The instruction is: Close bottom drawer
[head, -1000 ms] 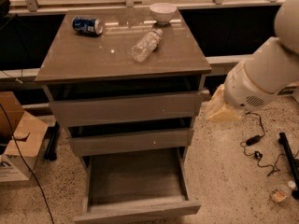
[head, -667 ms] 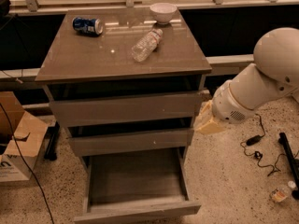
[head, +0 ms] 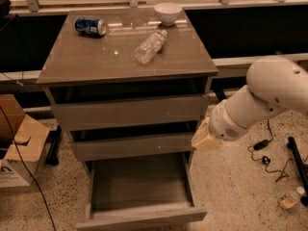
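Observation:
The bottom drawer [head: 139,217] of the grey-brown cabinet is pulled far out, its plain grey floor bare and its flat front near the bottom of the view. The two matching drawers above it stand slightly out from the cabinet. My gripper [head: 204,138] is at the end of the white arm, just right of the cabinet, level with the middle drawer's right end and above the open drawer's right side. It touches nothing that I can see.
On the cabinet top [head: 72,66] lie a blue can [head: 90,26], a clear plastic bottle [head: 150,45] on its side and a white bowl [head: 168,12]. A cardboard box [head: 17,148] stands at left. Cables [head: 262,153] and a small bottle [head: 288,198] lie on the floor at right.
The arm and gripper have moved left and down, from beside the top drawer's right end to beside the middle drawer. The drawers have not moved.

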You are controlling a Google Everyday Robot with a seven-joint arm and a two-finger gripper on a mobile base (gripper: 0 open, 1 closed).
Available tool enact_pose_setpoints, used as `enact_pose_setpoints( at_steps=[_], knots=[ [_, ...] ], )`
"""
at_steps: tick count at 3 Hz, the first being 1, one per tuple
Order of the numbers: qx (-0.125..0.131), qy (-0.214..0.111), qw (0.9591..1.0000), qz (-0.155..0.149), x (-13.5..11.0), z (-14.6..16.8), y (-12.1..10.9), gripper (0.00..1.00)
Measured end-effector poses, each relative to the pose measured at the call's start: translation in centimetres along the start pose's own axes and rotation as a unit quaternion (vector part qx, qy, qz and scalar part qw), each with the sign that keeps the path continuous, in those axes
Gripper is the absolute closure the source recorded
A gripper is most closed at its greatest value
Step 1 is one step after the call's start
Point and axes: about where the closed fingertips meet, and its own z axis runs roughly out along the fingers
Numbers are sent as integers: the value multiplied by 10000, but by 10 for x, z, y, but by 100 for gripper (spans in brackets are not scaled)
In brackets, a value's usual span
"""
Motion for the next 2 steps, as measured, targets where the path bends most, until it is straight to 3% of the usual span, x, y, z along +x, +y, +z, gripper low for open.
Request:
enact_pose_setpoints(
  at_steps=[1, 2],
  knots=[
    [-193, -10, 9997, 157, 14, 46, 4, 100],
    [-425, -261, 9974, 521, 40, 91, 15, 100]
  ],
)
